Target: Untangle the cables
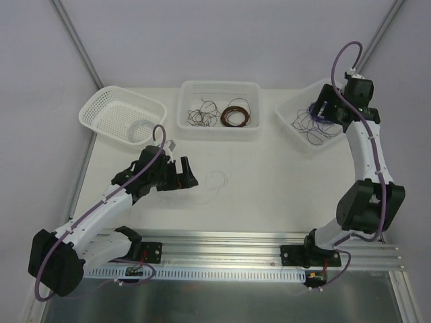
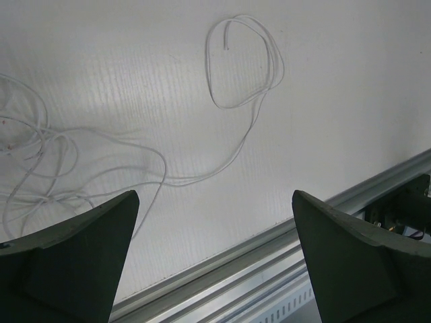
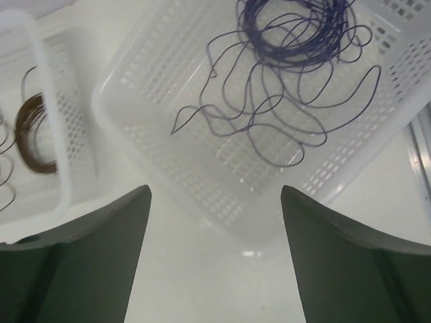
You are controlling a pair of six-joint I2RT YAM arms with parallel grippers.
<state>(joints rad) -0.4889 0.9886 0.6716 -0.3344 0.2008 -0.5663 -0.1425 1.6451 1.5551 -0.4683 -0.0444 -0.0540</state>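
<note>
The left gripper sits low over the white counter, and its two fingers are spread wide apart with nothing between them. Just beside it, at 3 o'clock, lies the white cable. It is thin and loose. One end makes a round loop, and the rest runs back in messy curls toward the gripper (it is hard to see on the white top).

The right gripper hangs over the right basket, far out at 2 o'clock on the counter. Its fingers are spread apart too and hold nothing. Under it, inside that basket, lies the purple cable. Part of it is wound in a ring and part spills out in wiggly loops on the basket floor.

The middle basket stands at 12 o'clock. In it lies a loose brown cable, and at 3 o'clock from that sits a neat brown coil.

The left basket stands at 10 o'clock, a bit tilted. A small white coil rests inside it

The three baskets stand apart from each other in a row along the far side
</note>
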